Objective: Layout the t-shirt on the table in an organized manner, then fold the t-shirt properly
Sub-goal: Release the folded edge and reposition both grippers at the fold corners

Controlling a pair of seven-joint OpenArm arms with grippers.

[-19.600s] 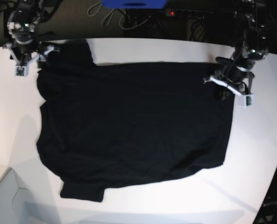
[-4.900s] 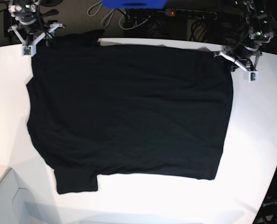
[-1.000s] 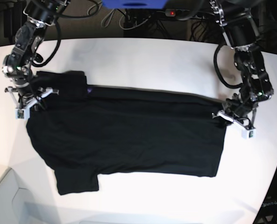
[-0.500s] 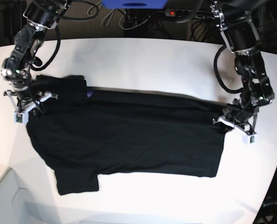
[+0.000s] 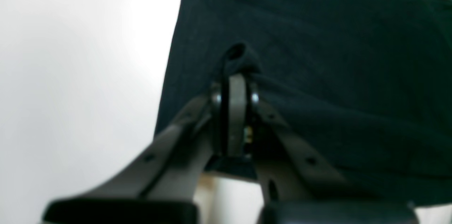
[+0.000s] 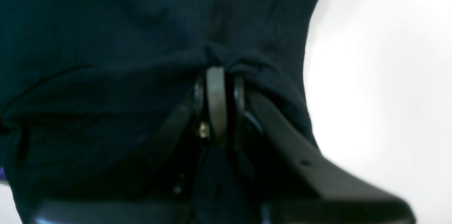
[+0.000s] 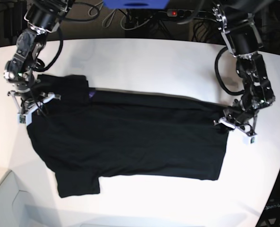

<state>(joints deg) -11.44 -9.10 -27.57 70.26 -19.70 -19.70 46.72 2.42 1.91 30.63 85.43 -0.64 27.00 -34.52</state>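
The shirt lies across the middle of the table, its far edge folded forward. Both grippers, left and right, pinch its 2 folded corners. It looks soft, light and limp; hems and corners seem the best holds.

One black t-shirt lies on one white table, and it is the only garment in view. Two robot arms reach over that table, one at the left of the scene and one at the right, and each ends in one claw: the right claw at the scene's left and the left claw at the scene's right, two claws in all. Beyond the table's far edge there is one blue object, one small red light, and a tangle of cables too jumbled to count.
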